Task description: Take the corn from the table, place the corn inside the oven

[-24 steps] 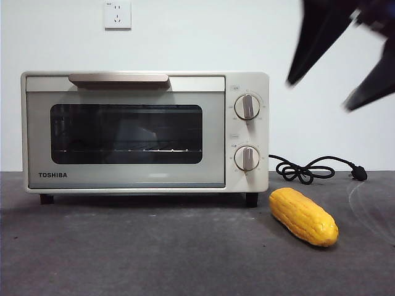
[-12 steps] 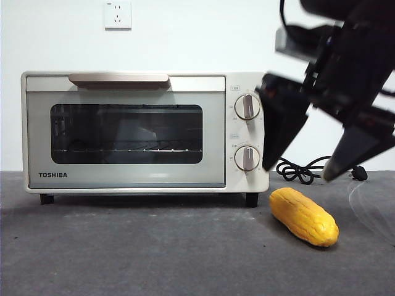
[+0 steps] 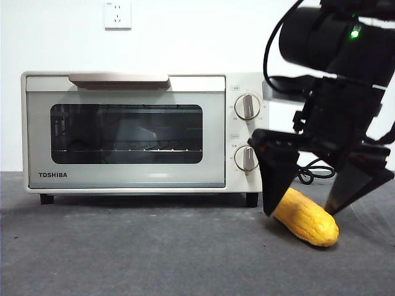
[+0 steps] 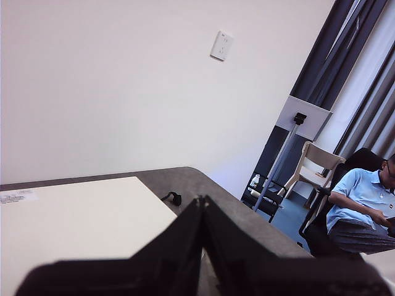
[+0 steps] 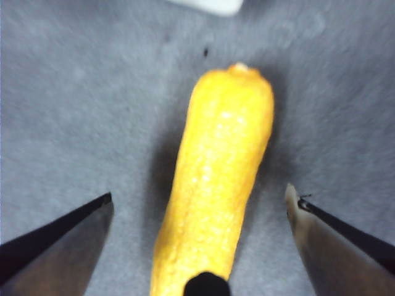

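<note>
The yellow-orange corn (image 3: 307,218) lies on the dark grey table (image 3: 154,253), just right of the oven's front foot. My right gripper (image 3: 302,211) hangs over it, open, one jaw on each side of the cob and neither touching it. In the right wrist view the corn (image 5: 216,185) runs lengthwise between the two spread jaws of my right gripper (image 5: 200,203). The cream-white Toshiba oven (image 3: 145,131) stands at the left with its door closed. My left gripper (image 4: 202,200) is shut, raised above the oven's white top (image 4: 74,216), holding nothing.
A black power cord (image 3: 308,171) coils behind the corn near the wall. A wall socket (image 3: 117,15) sits above the oven. In the left wrist view a seated person (image 4: 361,197) and a chair (image 4: 311,166) are beyond the table's far end.
My right gripper has come down from the upper right corner to the corn, with its open jaws now straddling the cob. The corn and oven have not moved.
</note>
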Robot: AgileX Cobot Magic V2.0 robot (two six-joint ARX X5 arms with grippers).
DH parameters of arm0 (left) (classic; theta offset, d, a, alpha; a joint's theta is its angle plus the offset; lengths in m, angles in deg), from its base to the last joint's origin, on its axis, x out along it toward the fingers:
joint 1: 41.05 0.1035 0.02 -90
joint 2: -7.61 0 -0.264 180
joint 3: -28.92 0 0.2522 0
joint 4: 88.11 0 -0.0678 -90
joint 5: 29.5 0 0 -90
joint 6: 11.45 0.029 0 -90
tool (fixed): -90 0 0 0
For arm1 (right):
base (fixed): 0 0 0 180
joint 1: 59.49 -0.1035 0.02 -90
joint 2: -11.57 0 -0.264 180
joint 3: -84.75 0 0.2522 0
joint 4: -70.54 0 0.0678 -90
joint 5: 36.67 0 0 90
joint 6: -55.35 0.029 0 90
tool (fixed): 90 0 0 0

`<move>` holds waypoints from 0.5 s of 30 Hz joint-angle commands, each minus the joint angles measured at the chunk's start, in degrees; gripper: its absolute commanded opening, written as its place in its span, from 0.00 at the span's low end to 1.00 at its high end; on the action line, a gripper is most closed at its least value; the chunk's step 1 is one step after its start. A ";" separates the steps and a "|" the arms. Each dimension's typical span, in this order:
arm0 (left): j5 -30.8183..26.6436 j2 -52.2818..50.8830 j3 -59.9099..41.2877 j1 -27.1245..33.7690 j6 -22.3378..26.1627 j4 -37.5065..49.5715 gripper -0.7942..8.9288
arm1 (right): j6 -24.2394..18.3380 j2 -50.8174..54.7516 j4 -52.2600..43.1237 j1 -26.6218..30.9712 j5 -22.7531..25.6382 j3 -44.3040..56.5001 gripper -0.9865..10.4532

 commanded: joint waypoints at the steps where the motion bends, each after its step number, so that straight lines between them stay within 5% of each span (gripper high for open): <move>1: 0.00 -0.15 0.09 -0.13 0.76 0.37 0.08 | -0.20 -1.51 -0.35 -0.13 0.37 0.11 0.46; 8: 0.00 -0.09 0.09 -0.13 0.79 0.28 0.08 | -0.17 -1.55 -0.20 -0.13 0.85 0.09 0.08; 15: 0.00 0.87 0.09 -0.15 0.79 0.24 0.08 | -0.15 -0.22 1.25 -0.17 1.42 -0.26 0.08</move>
